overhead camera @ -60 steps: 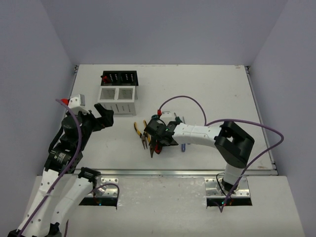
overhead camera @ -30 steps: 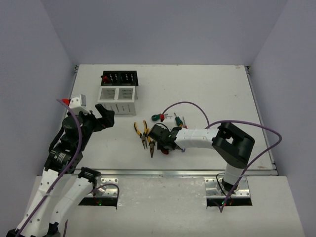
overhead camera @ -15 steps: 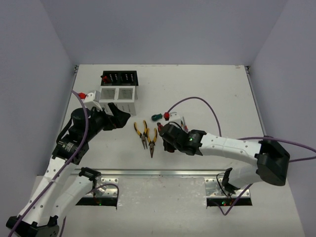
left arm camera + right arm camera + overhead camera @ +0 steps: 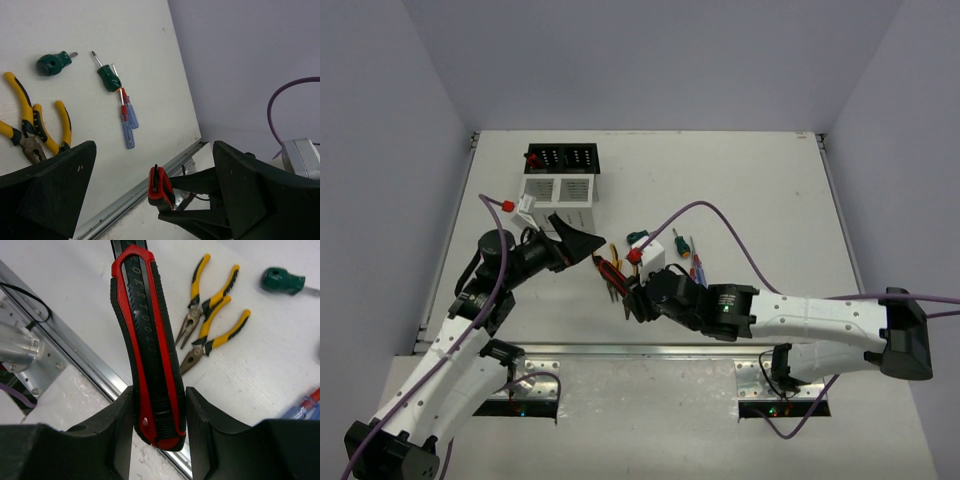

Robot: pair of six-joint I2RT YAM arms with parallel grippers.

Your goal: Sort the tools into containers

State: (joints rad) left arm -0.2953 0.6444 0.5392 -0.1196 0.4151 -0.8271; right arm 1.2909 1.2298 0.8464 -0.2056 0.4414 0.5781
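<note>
My right gripper (image 4: 160,407) is shut on the red-and-black cutters (image 4: 147,340) and holds them upright above the table; in the top view it (image 4: 636,299) is just right of the pliers. My left gripper (image 4: 582,245) is open and empty, its fingers (image 4: 47,187) wide apart and facing the held cutters (image 4: 161,187). Two yellow-handled pliers (image 4: 611,274) lie side by side on the table. Green-handled screwdrivers (image 4: 52,62) (image 4: 107,77) and blue and red ones (image 4: 127,117) lie to their right. The black bin (image 4: 561,158) and the white bin (image 4: 557,194) stand at the back left.
A red-topped tool (image 4: 533,159) stands in the black bin's left compartment. A metal rail (image 4: 650,349) runs along the table's front edge. The right arm's purple cable (image 4: 720,215) loops over the screwdrivers.
The right gripper lifted the cutters off the table and swung forward and left as the arm stretched out. The left gripper moved right, from beside the white bin towards the pliers.
</note>
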